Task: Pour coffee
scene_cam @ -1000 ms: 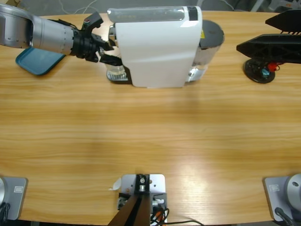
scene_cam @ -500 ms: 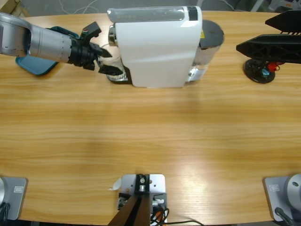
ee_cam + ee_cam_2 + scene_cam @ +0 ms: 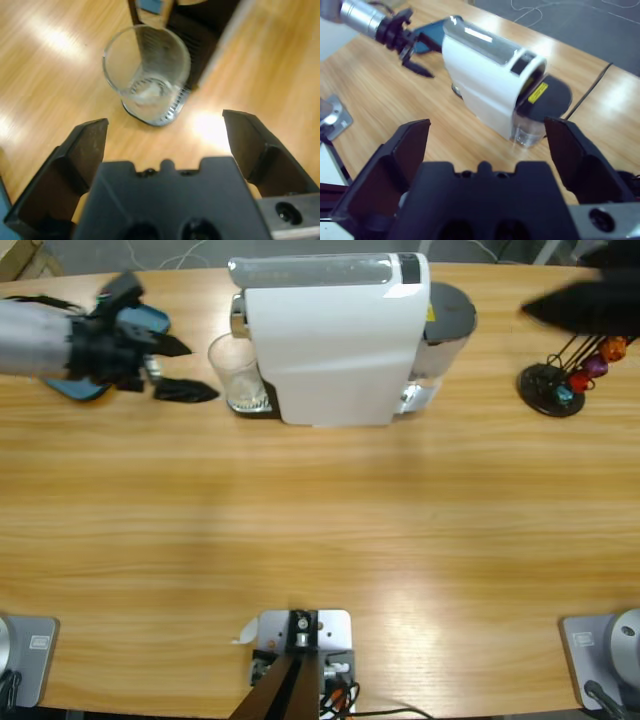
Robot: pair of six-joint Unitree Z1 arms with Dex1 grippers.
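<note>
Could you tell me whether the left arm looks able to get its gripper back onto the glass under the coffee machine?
Probably yes: the left gripper is open, facing the glass with only bare table between.

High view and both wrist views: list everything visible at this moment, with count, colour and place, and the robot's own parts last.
Table: one, light wood, long, under everything.
Coffee machine: one, white with a grey rear part, far middle of the table.
Glass tumbler: one, clear, upright on the machine's drip tray at its left end; no coffee visible in it.
Tray: one, teal-blue, far left, partly under the left arm.
Capsule stand: one, black base, far right, holding coloured capsules.
Left gripper: black, open, just left of the tumbler, apart from it.
Right gripper: black, open, raised above the table's right side.
</note>
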